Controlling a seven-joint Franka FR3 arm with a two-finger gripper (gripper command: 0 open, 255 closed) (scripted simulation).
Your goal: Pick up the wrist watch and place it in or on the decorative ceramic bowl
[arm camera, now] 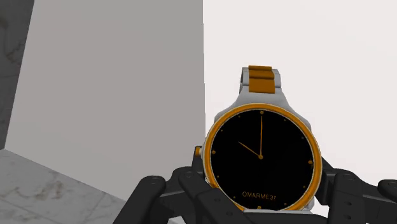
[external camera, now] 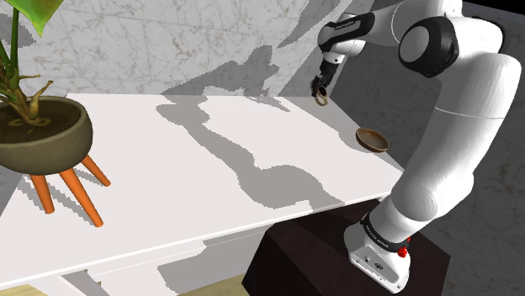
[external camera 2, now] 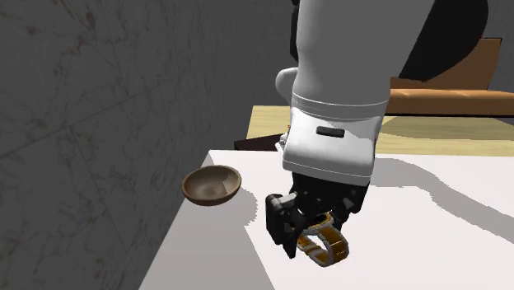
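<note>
In the shoulder view your pincer (external camera: 320, 91) grips the watch (external camera: 323, 99) above the bench (external camera: 210, 168), and the bowl (external camera: 373, 139) sits lower, toward the stand (external camera: 336, 261). In the second exterior view the bowl (external camera 2: 212, 184) lies beside the pincer, apart. In the wrist view the fingers (arm camera: 184, 191) clasp the watch's case.
</note>
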